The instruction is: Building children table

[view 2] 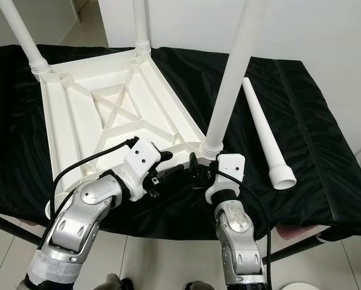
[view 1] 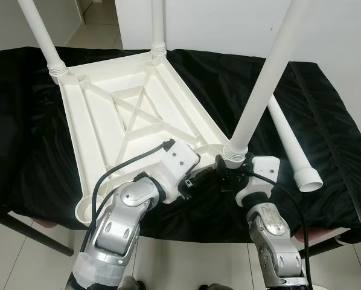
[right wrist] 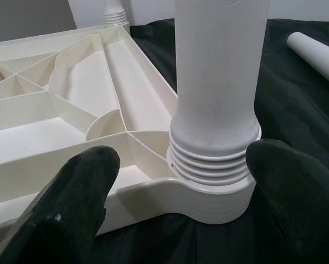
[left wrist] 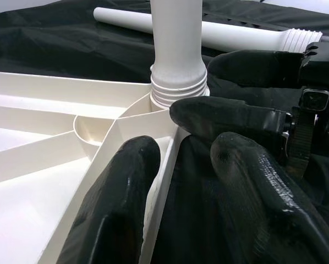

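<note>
- While my right gripper (right wrist: 178, 181) hovered low at the near corner of the upturned white tabletop (view 1: 126, 115), its two black fingers (right wrist: 79, 192) stood spread wide, one to each side of the threaded base of the leg (view 1: 262, 90) standing in that corner socket; neither pad visibly pressed the leg.
- My left gripper (left wrist: 178, 187) sat just beside it, fingers apart with the tabletop's near rim between them; whether they pinched the rim I could not tell.
- The two grippers crowded the same corner, my right one's finger lying across the left wrist view close to the leg's threads.
- I counted four legs: three standing upright in corner sockets, namely the near one, the far-left leg (view 1: 41, 36) and the far-middle leg (view 1: 158, 27), and one loose leg (view 1: 292, 145) lying on the black cloth (view 1: 325, 109) to my right, wide end toward me.
- The near-left corner socket (view 1: 84, 210) held no leg.
- The tabletop lay underside up on the cloth-covered table, ribs showing.
- Pale tiled floor (view 2: 162, 260) showed below.
</note>
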Available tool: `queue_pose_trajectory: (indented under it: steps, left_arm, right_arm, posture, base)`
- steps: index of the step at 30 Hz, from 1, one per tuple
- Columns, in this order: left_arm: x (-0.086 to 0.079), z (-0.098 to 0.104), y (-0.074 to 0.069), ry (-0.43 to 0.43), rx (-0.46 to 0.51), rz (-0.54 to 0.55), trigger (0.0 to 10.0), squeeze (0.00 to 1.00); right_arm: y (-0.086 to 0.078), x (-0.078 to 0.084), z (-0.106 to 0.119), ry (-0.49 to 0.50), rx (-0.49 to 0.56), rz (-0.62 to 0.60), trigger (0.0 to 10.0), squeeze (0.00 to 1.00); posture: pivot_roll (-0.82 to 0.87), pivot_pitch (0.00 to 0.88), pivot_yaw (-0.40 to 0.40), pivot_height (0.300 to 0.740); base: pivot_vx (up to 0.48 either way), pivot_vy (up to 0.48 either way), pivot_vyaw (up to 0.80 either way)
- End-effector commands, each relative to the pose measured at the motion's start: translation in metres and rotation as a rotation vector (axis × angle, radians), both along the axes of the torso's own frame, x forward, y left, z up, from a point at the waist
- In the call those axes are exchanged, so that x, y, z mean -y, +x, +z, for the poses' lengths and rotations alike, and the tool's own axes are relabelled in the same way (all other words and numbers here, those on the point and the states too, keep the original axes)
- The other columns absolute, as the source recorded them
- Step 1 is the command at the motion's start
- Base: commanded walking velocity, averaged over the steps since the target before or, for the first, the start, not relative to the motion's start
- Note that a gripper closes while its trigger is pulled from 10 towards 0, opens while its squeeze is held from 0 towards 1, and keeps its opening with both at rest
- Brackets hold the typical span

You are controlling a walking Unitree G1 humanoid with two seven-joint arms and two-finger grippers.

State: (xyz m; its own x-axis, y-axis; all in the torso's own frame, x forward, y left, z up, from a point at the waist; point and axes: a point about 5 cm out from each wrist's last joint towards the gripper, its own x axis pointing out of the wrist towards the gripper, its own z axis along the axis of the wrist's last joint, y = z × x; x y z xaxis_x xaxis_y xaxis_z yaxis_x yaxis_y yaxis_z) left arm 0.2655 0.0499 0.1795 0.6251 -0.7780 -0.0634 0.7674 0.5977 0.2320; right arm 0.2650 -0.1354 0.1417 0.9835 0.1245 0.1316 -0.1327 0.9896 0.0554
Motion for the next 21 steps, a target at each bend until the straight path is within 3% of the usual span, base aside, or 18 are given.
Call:
queue_pose_trajectory:
  steps: [1,21]
  left_arm:
    - [-0.0012,0.0008,-0.0013,-0.004,0.012,0.031,10.0,0.0]
    - [-0.0028,0.0022,-0.0027,-0.003,0.014,0.027,10.0,0.0]
  right_arm:
    - [-0.0018,-0.0013,-0.0016,-0.002,0.001,0.004,10.0,0.0]
    - [-0.0018,-0.0023,-0.0019,-0.006,0.005,0.0,10.0,0.0]
  posture:
    - [-0.13,0.12,0.021,0.74]
    - [-0.12,0.127,0.024,0.74]
  base:
    - [0.0,0.0,0.0]
    - [0.0,0.0,0.0]
